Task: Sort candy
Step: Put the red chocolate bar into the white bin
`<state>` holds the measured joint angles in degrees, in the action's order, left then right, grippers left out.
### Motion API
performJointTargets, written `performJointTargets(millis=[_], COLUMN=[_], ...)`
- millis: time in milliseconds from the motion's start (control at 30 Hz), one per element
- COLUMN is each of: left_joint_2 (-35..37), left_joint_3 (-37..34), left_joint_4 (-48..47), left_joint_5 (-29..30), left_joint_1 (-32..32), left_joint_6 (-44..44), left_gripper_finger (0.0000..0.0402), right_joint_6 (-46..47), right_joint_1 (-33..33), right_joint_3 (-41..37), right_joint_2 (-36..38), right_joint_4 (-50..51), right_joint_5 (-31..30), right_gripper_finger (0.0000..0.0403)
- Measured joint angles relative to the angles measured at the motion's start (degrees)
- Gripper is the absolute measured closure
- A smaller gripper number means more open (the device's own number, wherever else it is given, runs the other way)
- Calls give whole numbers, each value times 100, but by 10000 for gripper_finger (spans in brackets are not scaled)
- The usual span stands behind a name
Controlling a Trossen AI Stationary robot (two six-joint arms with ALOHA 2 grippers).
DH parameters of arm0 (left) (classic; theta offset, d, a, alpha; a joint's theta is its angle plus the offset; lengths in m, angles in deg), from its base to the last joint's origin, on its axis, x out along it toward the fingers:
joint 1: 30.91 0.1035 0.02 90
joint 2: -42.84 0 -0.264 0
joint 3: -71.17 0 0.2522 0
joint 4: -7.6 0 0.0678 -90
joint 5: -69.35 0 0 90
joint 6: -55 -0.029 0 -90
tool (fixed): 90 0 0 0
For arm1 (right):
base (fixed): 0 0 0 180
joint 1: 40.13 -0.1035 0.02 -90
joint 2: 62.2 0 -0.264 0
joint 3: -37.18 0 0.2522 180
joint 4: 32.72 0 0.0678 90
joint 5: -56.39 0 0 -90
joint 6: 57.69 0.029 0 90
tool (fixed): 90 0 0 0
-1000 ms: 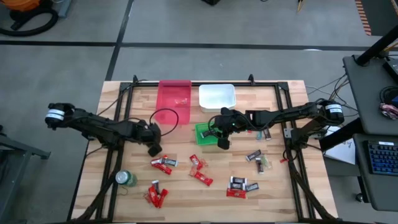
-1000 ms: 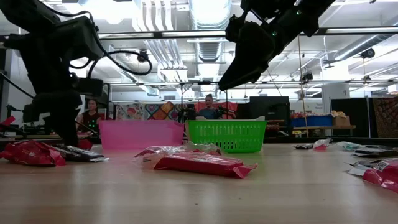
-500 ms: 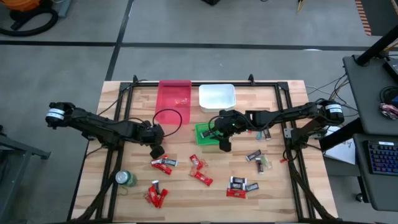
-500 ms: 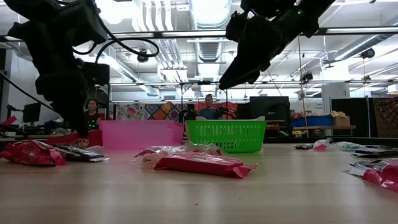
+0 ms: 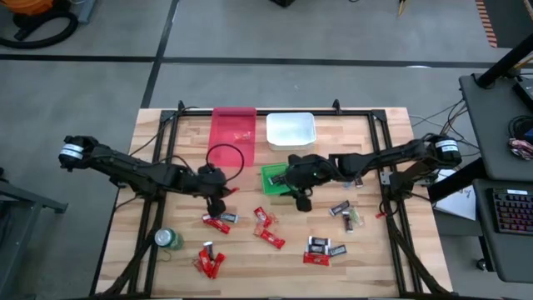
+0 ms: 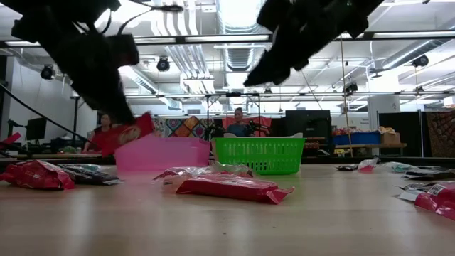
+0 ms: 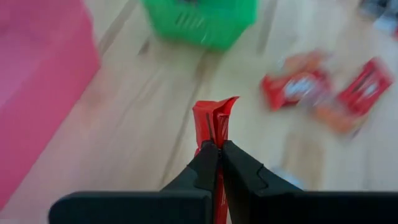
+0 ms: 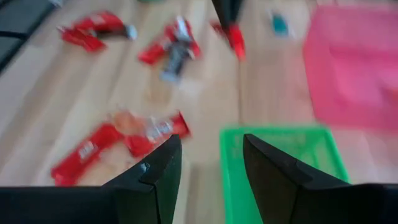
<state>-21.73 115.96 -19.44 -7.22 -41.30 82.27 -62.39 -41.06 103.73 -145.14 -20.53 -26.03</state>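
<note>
My left gripper (image 7: 217,149) (image 5: 220,200) is shut on a red-wrapped candy (image 6: 128,134), held above the table between the pink bin (image 5: 233,133) and the loose candy. Several more red and dark-wrapped candies (image 5: 268,235) lie flat on the wood near the front. Beside the green bin (image 5: 273,177), on its near right side, my right gripper (image 8: 211,165) (image 5: 303,202) hangs open and holds nothing. My left gripper pinches the red candy between its two fingers, and the wrapper's free end (image 7: 214,118) sticks out past the fingertips. The candy lies along the fingers, which slant down from the table's left. It is tilted and lifted clear of the table.
A white bin (image 5: 291,129) stands at the far edge, right of the pink bin. A green can (image 5: 169,239) stands near the front left. Black frame rails (image 5: 391,208) run along the table's sides. People sit in the room beyond the far edge (image 6: 238,121).
My left gripper has risen from the table near the left candies, tipped up from pointing steeply down, and swung a little toward the right. The red candy has come up with it, clear of the wood. My right gripper has turned slightly near the green bin.
</note>
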Motion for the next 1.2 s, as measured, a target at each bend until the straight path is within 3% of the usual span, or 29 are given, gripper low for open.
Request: performJointTargets(millis=[300,533,1200], left_joint_2=[-126,-644,-1857], left_joint_3=[7,9,11], left_joint_4=[1445,2794,4554], left_joint_5=[3,7,103], left_joint_1=[-167,-295,-311], left_joint_6=[-133,-477,-555], left_gripper_finger=[401,401,401], right_joint_6=[-500,-434,-85], right_joint_1=[-171,-168,-158], right_joint_3=[-2,0,4], right_joint_2=[-647,-1171,-1287], right_joint_4=[-1739,-2775,-2708], right_joint_5=[3,30,343], right_gripper_finger=[241,241,241])
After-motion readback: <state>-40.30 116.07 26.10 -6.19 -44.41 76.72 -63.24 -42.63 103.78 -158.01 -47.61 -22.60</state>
